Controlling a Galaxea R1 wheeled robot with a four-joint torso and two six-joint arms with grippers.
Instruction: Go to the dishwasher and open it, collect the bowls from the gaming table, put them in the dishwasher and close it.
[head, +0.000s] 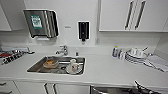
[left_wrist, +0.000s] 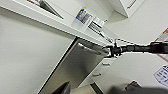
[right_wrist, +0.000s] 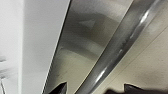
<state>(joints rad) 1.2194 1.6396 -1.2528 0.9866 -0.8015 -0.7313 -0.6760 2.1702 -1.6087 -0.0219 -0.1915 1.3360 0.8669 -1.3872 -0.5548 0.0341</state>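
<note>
Where fingers (right_wrist: 62, 87) straddle: dishwasher (right_wrist: 82, 37) handle (right_wrist: 117, 47).

- A white counter (head: 110, 71) runs the width of the kitchen, with a steel sink (head: 37, 65) set into it holding crockery.
- White wall cupboards (head: 132, 15) with long bar handles hang above.
- A steel paper-towel dispenser (head: 41, 23) and a black soap dispenser (head: 83, 30) are fixed to the white wall.
- Stacked plates (head: 135, 57) sit near a bottle (head: 115, 51).

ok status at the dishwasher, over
Right gripper at the dishwasher bar handle, grip not confirmed. Door looks shut. Left gripper hanging back, nothing in the way seen.
</note>
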